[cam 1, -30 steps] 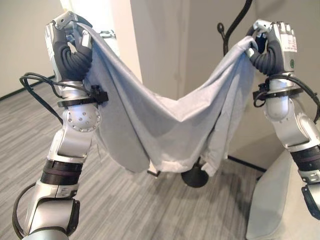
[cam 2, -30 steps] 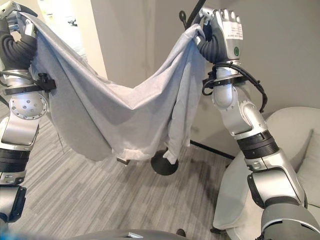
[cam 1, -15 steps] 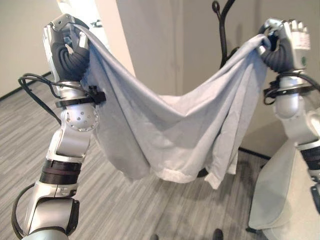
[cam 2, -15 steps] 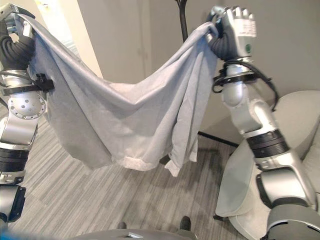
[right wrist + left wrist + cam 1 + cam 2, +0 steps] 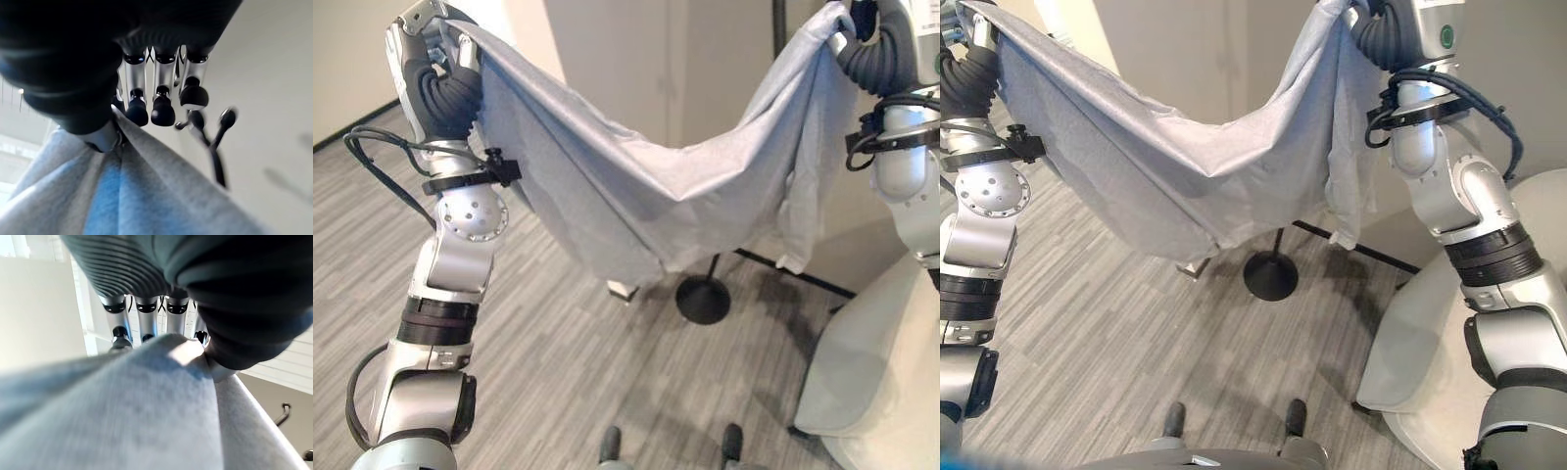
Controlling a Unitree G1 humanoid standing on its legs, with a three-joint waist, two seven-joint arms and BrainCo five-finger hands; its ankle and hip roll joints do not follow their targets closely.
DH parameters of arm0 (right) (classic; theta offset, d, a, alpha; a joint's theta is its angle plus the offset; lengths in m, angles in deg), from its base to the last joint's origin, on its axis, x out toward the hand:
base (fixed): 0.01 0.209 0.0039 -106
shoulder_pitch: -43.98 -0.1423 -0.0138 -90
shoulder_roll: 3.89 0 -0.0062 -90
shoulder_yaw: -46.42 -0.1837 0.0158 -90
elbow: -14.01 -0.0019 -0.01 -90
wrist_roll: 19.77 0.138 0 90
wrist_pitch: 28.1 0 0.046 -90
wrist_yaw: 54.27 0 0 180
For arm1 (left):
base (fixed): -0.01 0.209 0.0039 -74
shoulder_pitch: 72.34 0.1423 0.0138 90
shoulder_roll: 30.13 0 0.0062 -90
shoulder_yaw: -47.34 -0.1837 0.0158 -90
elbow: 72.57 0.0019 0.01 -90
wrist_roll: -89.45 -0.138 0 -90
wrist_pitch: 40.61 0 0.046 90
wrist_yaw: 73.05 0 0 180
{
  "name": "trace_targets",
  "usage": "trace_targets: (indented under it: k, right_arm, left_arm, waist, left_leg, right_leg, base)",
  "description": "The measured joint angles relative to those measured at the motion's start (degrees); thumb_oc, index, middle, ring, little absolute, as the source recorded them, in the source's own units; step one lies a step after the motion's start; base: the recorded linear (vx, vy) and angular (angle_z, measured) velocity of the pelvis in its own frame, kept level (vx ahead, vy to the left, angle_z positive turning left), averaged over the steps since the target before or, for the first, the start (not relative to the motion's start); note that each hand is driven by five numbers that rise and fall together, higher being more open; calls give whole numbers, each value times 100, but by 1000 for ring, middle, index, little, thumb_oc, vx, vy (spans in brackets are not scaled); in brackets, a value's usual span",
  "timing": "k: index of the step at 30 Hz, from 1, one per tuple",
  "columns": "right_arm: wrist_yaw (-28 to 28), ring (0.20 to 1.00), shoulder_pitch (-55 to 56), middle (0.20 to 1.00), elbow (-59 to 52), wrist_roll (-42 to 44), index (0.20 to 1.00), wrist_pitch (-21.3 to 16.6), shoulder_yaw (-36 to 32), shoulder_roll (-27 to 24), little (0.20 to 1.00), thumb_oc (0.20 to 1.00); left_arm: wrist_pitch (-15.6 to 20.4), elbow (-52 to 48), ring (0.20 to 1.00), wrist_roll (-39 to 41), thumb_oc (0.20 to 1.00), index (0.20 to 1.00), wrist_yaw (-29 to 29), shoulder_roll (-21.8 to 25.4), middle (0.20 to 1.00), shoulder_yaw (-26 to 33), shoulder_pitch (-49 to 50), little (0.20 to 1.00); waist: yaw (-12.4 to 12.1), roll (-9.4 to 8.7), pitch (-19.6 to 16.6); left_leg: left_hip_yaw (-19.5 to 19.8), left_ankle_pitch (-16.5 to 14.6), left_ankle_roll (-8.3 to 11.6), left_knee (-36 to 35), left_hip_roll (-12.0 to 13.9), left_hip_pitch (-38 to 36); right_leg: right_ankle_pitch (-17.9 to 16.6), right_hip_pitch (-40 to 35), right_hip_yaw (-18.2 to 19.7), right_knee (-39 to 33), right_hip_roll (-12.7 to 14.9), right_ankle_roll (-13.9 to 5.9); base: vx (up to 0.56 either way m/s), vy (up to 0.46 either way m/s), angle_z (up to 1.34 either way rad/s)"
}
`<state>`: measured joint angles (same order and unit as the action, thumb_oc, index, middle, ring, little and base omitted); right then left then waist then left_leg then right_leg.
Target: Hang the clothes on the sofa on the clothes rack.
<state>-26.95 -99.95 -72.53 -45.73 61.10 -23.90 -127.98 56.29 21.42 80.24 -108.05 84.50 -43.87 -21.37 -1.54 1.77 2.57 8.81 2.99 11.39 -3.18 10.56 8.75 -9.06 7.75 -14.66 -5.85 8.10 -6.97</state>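
A light grey garment (image 5: 646, 191) hangs spread between my two raised hands, sagging in the middle, its lower edge well above the floor. My left hand (image 5: 435, 59) is shut on its one upper corner at the top left; its wrist view shows the fingers (image 5: 146, 318) curled over the cloth (image 5: 122, 411). My right hand (image 5: 1400, 29) is shut on the other corner at the top right, fingers (image 5: 161, 105) curled onto the cloth (image 5: 146, 196). The black clothes rack stands behind the garment: its pole (image 5: 779, 24), its round base (image 5: 703, 300) and its hooks (image 5: 210, 127) show.
A pale grey sofa (image 5: 1430, 343) stands at the lower right, close to my right arm. Grey striped carpet (image 5: 568, 382) covers the floor. A white wall corner (image 5: 607, 49) rises behind the garment. A black bar (image 5: 803, 279) lies along the floor by the wall.
Both hands have moved slightly down with the garment. The camera has tilted down, bringing the rack's base and more floor into sight.
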Motion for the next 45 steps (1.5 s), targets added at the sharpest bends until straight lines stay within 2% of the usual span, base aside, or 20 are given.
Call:
trace_targets:
  k: [2,7,12,16,17,19,25,31,32,34,35,36,38,40,42,45]
  right_arm:
    - [-39,200,53,200,18,-1,200,1,-2,164,200,200]
    - [-90,200,201,200,28,-5,200,6,-20,400,200,200]
    - [-172,200,270,200,52,-12,200,13,-15,427,200,200]
    - [-179,200,286,200,235,-41,200,57,-7,425,200,200]
    - [-178,200,286,200,251,-50,200,61,-6,436,200,200]
    - [-177,200,309,200,247,-68,200,57,110,483,200,200]
    - [-177,200,470,200,180,-109,200,46,113,621,200,200]
    - [-196,200,487,200,163,-107,200,35,135,621,200,200]
    - [-156,200,424,200,177,-98,200,7,241,614,200,200]
    - [-155,200,392,200,187,-98,200,-12,344,609,200,200]
    - [-139,200,392,200,194,-97,200,-32,361,609,200,200]
    - [-135,200,392,200,197,-96,200,-31,368,611,200,200]
    - [-126,200,387,200,196,-95,200,-76,391,676,200,200]
    - [-146,200,327,200,220,-95,200,-98,539,690,200,200]
    - [-187,200,350,200,244,-96,200,-96,570,788,200,200]
    - [-228,200,471,200,247,-100,200,-32,502,1059,200,200]
  left_arm:
    - [-7,-69,200,0,200,200,-5,5,200,143,9,200]
    - [-46,-168,200,-3,200,200,9,9,200,144,59,200]
    - [-85,-163,200,3,200,200,11,17,200,136,95,200]
    - [-86,-151,200,12,200,200,34,20,200,-135,36,200]
    - [-78,-94,200,13,200,200,43,199,200,-351,-97,200]
    - [-77,-47,200,15,200,200,38,541,200,-388,-182,200]
    - [-74,-74,200,14,200,200,38,568,200,-301,-95,200]
    - [-77,-117,200,13,200,200,58,567,200,-236,109,200]
    - [-56,-120,200,14,200,200,54,582,200,-223,100,200]
    - [-55,-92,200,14,200,200,91,568,200,-272,109,200]
    - [12,-82,200,13,200,200,95,593,200,-271,55,200]
    - [26,-87,200,14,200,200,97,594,200,-271,37,200]
    - [29,-80,200,14,200,200,99,705,200,-260,21,200]
    - [-2,-52,200,18,200,200,117,772,200,-241,-40,200]
    - [1,-88,200,121,200,200,126,797,200,-238,-43,200]
    - [-8,-89,200,172,200,200,155,891,200,-205,-61,200]
  waist:
    - [-42,-128,-32]
    - [-53,-300,-93]
    - [-150,-373,-140]
    - [-228,-413,-181]
    - [-344,-432,-211]
    - [-404,-433,-284]
    - [-428,-451,-356]
    - [-463,-443,-407]
    - [-584,-506,-378]
    - [-679,-475,-322]
    - [-625,-506,-189]
    - [-645,-533,-139]
    - [-750,-657,-66]
    - [-689,-770,-36]
    - [-676,-825,-63]
    - [-664,-980,-125]
  left_leg:
    - [-27,34,-50,-81,-112,-90]
    - [-54,30,-84,-205,-117,-428]
    - [-38,35,-91,-206,-115,-513]
    - [83,53,-113,-206,-118,-515]
    - [117,62,-127,-206,-120,-491]
    - [133,61,-166,-206,-159,-477]
    - [127,78,-145,-205,-178,-488]
    - [79,72,-134,-203,-22,-522]
    - [98,9,-55,165,47,-265]
    - [139,-22,-10,250,142,-177]
    - [58,-199,106,800,46,315]
    - [-22,-218,68,760,-61,354]
    - [12,-148,-79,607,-260,303]
    - [29,-61,-211,536,-533,314]
    - [-135,-35,-317,524,-651,258]
    - [-323,-132,-489,516,-866,56]
  right_leg:
    - [-16,-46,39,1,117,-67]
    - [41,-318,70,1,138,-141]
    - [46,-425,53,-3,139,-146]
    - [55,-517,-82,-12,147,-152]
    - [62,-515,-120,-23,154,-150]
    - [104,-527,-153,-19,193,-187]
    - [98,-524,-145,-19,211,-181]
    - [58,-497,-80,-27,55,-125]
    - [90,-372,-40,-15,-50,-74]
    - [61,-330,-50,-25,-161,-6]
    - [113,-321,-160,-32,-54,59]
    - [107,-292,-153,-28,0,54]
    - [106,-166,66,-29,105,43]
    - [166,-76,346,-19,300,-36]
    - [269,-97,423,-31,436,-122]
    - [410,-219,586,-17,641,-127]
  base:
    - [101,65,2]
    - [99,56,0]
    - [47,14,1]
    - [58,10,18]
    - [74,25,10]
    - [72,24,11]
    - [34,-27,-1]
    - [-36,-192,-11]
    - [55,-45,-10]
    - [195,75,8]
    - [320,241,28]
    - [233,195,19]
    - [260,262,-12]
    - [296,270,1]
    - [235,155,-4]
    - [221,144,-16]
